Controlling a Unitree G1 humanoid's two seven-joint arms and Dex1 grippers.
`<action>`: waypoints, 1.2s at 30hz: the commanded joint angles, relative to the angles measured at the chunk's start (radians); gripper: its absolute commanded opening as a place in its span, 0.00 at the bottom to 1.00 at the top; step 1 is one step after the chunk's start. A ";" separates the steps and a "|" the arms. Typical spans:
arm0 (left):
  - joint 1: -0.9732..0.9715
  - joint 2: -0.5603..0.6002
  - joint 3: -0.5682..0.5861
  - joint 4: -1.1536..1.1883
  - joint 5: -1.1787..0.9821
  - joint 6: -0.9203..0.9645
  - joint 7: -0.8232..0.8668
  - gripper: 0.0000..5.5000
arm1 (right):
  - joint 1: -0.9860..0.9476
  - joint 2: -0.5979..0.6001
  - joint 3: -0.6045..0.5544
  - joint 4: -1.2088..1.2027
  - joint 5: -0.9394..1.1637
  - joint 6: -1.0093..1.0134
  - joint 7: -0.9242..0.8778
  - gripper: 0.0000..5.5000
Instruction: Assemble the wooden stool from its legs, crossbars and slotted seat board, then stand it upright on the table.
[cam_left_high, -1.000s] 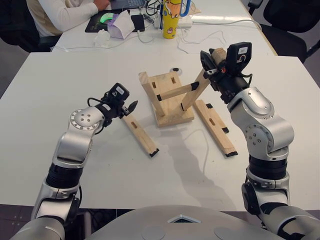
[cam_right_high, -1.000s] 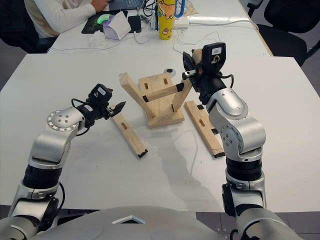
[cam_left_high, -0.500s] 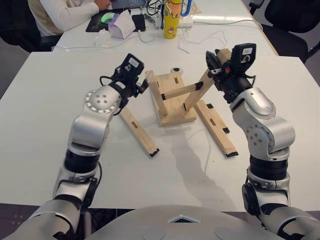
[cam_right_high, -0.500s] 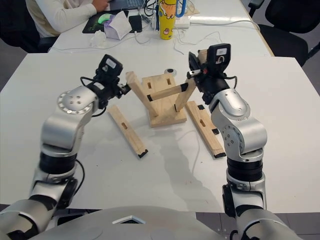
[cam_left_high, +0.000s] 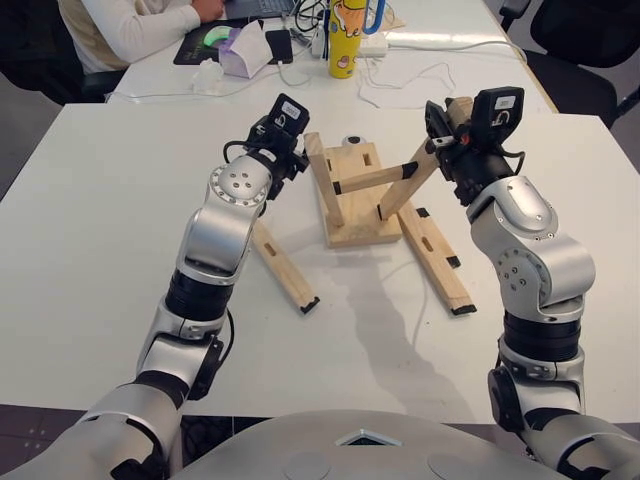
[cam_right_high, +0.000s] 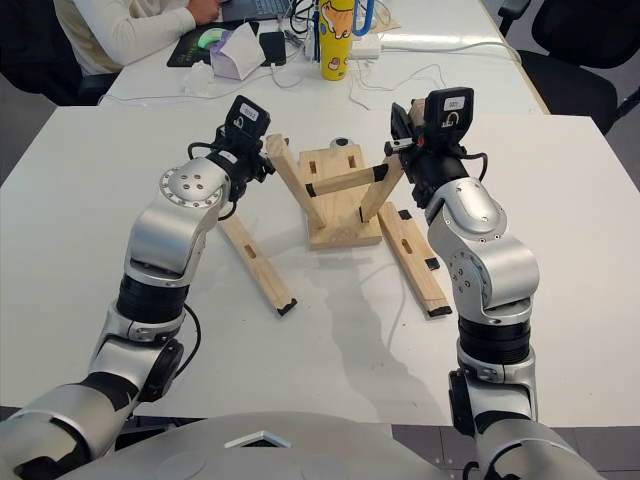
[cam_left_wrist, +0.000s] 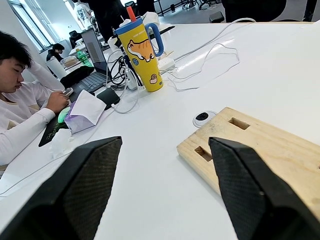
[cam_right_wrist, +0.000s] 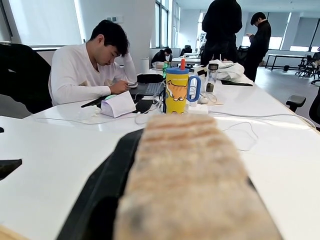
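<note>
Right gripper (cam_left_high: 447, 118) clamped on top of one pale square wooden leg (cam_left_high: 398, 195) | left gripper (cam_left_wrist: 165, 145) spread wide beside the opposite leg (cam_left_high: 328, 190), seemingly not touching | both legs, crossbar-joined, stand on flat slotted seat board (cam_left_high: 365, 228) mid-table | grip squarely, press both straight down into slots

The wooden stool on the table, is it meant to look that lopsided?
It is only half built. The seat board lies flat; the left leg and right leg stick up from it, leaning apart, joined by one crossbar. One loose leg lies left of it, a second loose leg right of it.
</note>
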 joint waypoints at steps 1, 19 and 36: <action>-0.075 -0.034 0.016 -0.017 -0.024 -0.073 -0.005 0.59 | 0.125 0.025 0.072 0.158 -0.042 0.164 0.004 0.22; -0.097 -0.274 0.180 -0.132 -0.292 -0.072 0.138 0.37 | -0.071 0.268 -0.080 0.202 -0.028 0.163 -0.139 0.18; 0.009 -0.313 0.016 -0.083 -0.291 -0.113 0.163 0.00 | -0.039 0.261 -0.091 0.181 -0.056 0.175 -0.112 0.18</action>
